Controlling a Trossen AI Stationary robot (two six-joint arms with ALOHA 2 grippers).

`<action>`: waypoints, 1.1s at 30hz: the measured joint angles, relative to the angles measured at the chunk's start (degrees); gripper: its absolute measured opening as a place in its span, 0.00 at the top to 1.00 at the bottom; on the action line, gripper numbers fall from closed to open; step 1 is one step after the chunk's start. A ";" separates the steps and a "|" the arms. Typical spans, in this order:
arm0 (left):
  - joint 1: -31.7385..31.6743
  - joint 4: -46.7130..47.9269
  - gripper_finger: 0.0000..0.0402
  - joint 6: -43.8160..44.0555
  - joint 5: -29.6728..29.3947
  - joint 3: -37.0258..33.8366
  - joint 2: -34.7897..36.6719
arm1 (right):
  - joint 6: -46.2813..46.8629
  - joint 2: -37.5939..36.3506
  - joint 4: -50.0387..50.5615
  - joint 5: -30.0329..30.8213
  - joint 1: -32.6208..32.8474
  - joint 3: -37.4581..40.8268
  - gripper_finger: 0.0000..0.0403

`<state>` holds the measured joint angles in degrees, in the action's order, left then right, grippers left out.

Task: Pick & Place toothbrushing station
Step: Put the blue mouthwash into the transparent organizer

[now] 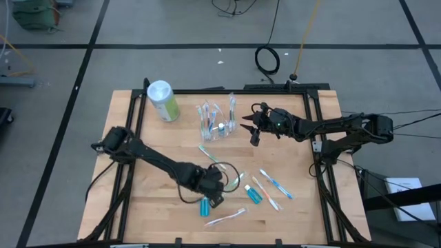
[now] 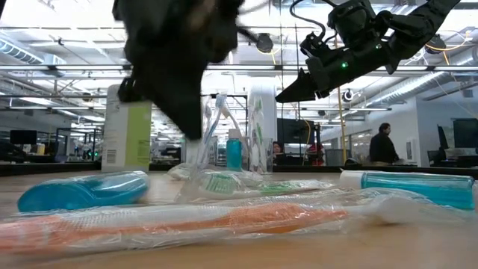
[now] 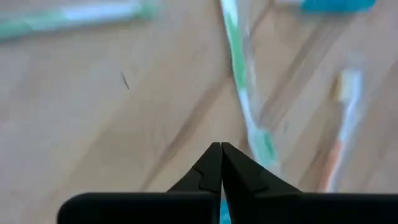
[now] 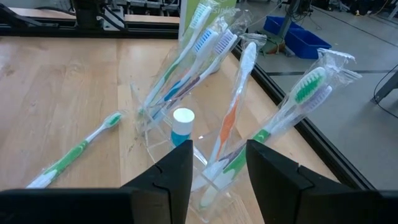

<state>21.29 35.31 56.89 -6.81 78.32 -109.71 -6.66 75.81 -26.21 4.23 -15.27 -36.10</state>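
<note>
The toothbrushing station [image 1: 216, 122] is a small clear holder standing on the far middle of the table. It holds several wrapped toothbrushes and a blue white-capped tube [image 4: 182, 127]. My right gripper [image 1: 253, 133] is open, raised just right of the holder and pointing at it; in the right wrist view [image 4: 217, 171] the fingers frame the holder without touching it. My left gripper [image 1: 219, 187] is shut and empty, low over the near middle of the table among loose toothbrushes. In the left wrist view [image 3: 221, 155] a wrapped green toothbrush [image 3: 249, 106] lies just beyond its tips.
A green canister with a white lid [image 1: 162, 100] stands left of the holder. Loose on the table are wrapped toothbrushes [image 1: 275, 183] [image 1: 209, 153] [image 1: 226, 218] and blue tubes [image 1: 204, 207] [image 1: 253, 195]. Black rails [image 1: 315, 138] run along the table's sides.
</note>
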 joint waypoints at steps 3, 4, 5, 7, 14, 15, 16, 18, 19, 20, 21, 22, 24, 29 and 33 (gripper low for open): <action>-0.75 0.98 0.93 0.01 -1.35 -0.10 2.62 | 0.00 0.00 0.03 0.00 0.01 0.00 0.65; -0.90 1.05 0.91 1.00 -0.81 -0.11 3.40 | 0.00 0.00 0.04 0.00 0.00 0.00 0.65; -1.04 1.01 0.89 2.35 0.81 -0.11 4.05 | 0.00 0.00 0.06 0.01 0.01 0.00 0.65; -1.07 0.99 0.85 5.60 5.51 0.02 4.36 | 0.00 0.00 0.10 0.00 0.00 0.00 0.65; 1.87 0.85 0.65 12.74 11.65 -0.16 -1.03 | -0.04 -0.02 0.47 0.00 0.01 0.00 0.65; 2.29 0.88 0.62 14.15 12.55 -0.14 -2.01 | -0.04 0.00 0.84 0.00 0.00 -0.02 0.65; 2.57 1.14 0.59 15.81 13.28 -0.12 -2.73 | -0.04 0.00 1.19 -0.02 0.00 0.00 0.65; 2.76 1.59 0.54 18.68 13.92 0.06 -3.50 | -0.04 -0.02 1.44 0.02 0.00 -0.01 0.65; 2.77 1.77 0.52 19.78 14.07 0.11 -3.69 | -0.04 -0.02 1.35 0.00 0.00 -0.02 0.65; 2.72 2.46 0.50 20.48 14.25 0.07 -3.68 | -0.03 -0.02 1.24 -0.01 0.00 -0.02 0.65; 2.51 2.95 0.48 21.50 14.32 0.21 -3.72 | -0.04 -0.02 1.22 0.00 0.00 -0.02 0.65; 2.29 3.56 0.47 22.83 14.40 0.20 -3.71 | -0.04 -0.02 1.13 0.00 0.00 -0.02 0.65; 1.87 5.96 0.47 24.67 14.47 0.04 -3.02 | -0.04 -0.02 1.24 0.00 0.00 -0.02 0.65; 0.88 8.30 0.49 24.40 14.94 -0.18 -1.64 | -0.04 -0.02 1.23 0.00 0.00 -0.02 0.65; -0.33 8.46 0.54 24.71 17.33 0.06 1.35 | -0.04 -0.02 1.20 0.00 0.00 -0.02 0.65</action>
<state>20.96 43.77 81.60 10.52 78.39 -108.36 -6.70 75.79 -25.02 4.23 -15.27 -36.12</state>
